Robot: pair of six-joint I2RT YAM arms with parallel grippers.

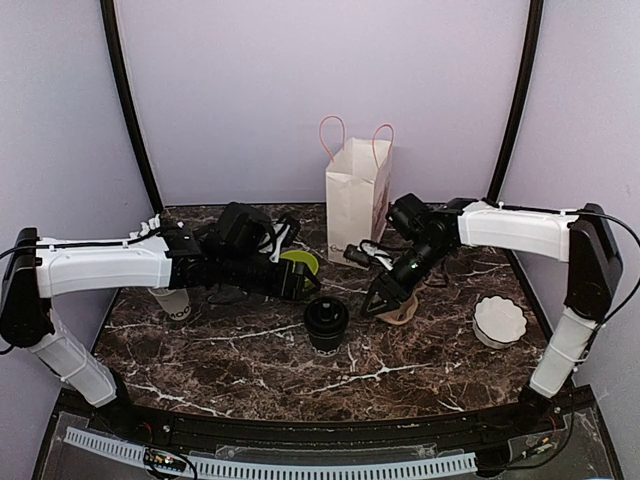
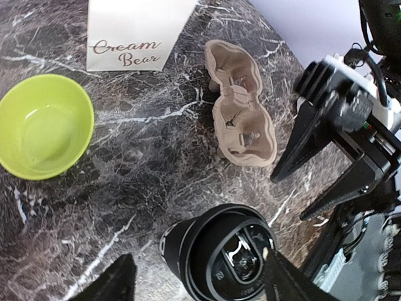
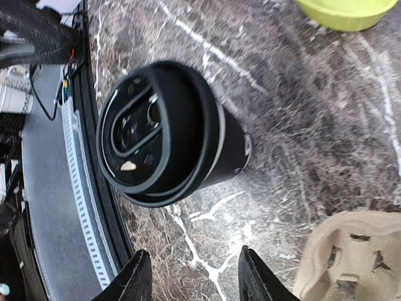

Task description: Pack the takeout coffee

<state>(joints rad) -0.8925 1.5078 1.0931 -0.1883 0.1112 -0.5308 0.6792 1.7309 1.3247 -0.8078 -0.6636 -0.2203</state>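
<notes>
The takeout coffee (image 1: 326,322) stands upright on the marble table, a black cup with its black lid on. In the left wrist view the coffee (image 2: 219,257) sits between my wide-spread fingers. The left finger is well clear of it and the right fingertip (image 2: 285,279) overlaps the lid's edge. My left gripper (image 1: 303,288) is open beside the cup. My right gripper (image 1: 385,297) hangs open and empty to the cup's right, over the cardboard carrier (image 1: 400,312). From the right wrist the coffee (image 3: 169,135) lies ahead of the open fingers (image 3: 135,279).
A white paper bag (image 1: 357,200) with pink handles stands at the back centre. A lime-green bowl (image 1: 300,262) sits behind the left gripper. A white printed cup (image 1: 172,302) is at the left, and a white fluted dish (image 1: 498,320) at the right.
</notes>
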